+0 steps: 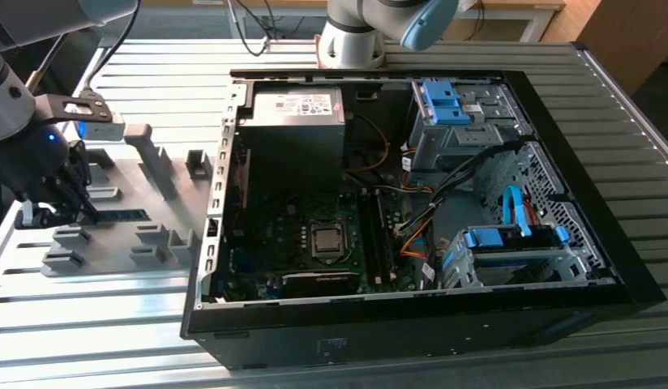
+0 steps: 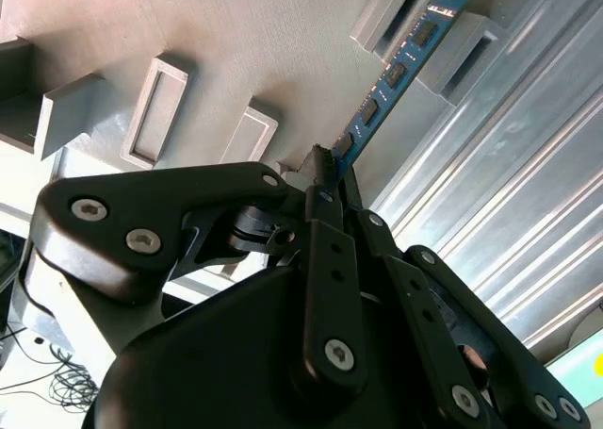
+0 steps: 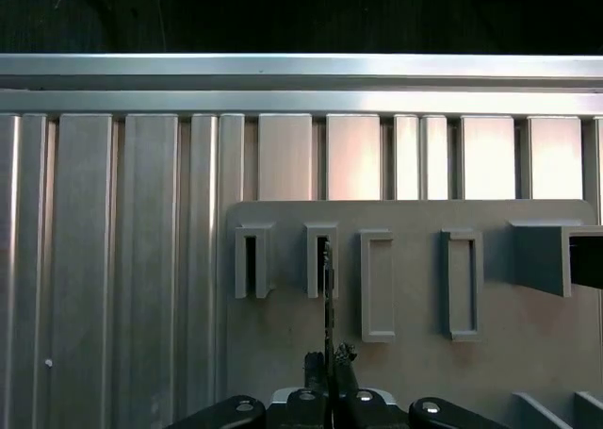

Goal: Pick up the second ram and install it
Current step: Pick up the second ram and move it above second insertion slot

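The second ram (image 2: 394, 71) is a thin blue strip with dark chips. Its far end is in the air above a grey slot block (image 2: 452, 33) on the grey fixture plate (image 2: 188, 33). My gripper (image 2: 332, 170) is shut on its near end, and both wrist views show this. In the first wrist view the ram (image 3: 327, 288) appears edge-on, running from my gripper (image 3: 328, 358) out over a slot. In the exterior view my gripper (image 1: 69, 207) is low over the fixture plate (image 1: 117, 243) at the exterior view's left, and the ram (image 1: 123, 215) is held between its fingers.
An open black computer case (image 1: 421, 316) fills the middle and right of the exterior view, with the motherboard (image 1: 312, 235), power-supply box (image 1: 293, 109) and blue drive latches (image 1: 443, 101) inside. Grey fixture blocks (image 1: 150, 154) stand on the plate. The ribbed metal table (image 1: 96, 324) lies underneath.
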Controlling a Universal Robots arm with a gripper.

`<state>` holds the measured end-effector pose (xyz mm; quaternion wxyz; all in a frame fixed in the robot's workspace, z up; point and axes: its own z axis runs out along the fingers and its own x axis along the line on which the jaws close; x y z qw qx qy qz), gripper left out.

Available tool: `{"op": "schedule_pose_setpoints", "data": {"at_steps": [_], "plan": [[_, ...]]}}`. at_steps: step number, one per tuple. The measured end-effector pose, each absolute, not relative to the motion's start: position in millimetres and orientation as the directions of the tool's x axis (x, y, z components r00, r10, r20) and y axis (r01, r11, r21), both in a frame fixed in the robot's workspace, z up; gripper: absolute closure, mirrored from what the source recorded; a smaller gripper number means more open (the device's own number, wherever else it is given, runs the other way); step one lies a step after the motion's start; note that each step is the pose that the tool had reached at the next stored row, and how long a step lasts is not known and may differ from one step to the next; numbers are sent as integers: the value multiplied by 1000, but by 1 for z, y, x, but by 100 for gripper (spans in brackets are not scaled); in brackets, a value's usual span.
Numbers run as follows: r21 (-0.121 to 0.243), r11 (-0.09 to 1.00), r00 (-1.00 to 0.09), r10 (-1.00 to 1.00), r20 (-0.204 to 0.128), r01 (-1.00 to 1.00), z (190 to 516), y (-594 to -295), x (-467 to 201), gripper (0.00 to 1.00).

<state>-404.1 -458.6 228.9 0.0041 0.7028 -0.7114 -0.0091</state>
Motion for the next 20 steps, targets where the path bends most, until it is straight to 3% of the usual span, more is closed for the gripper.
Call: {"op": "schedule_pose_setpoints", "data": {"at_steps": [20], "plan": [[19, 12, -12, -1000, -7, -1000, 243, -459, -404, 86]]}}
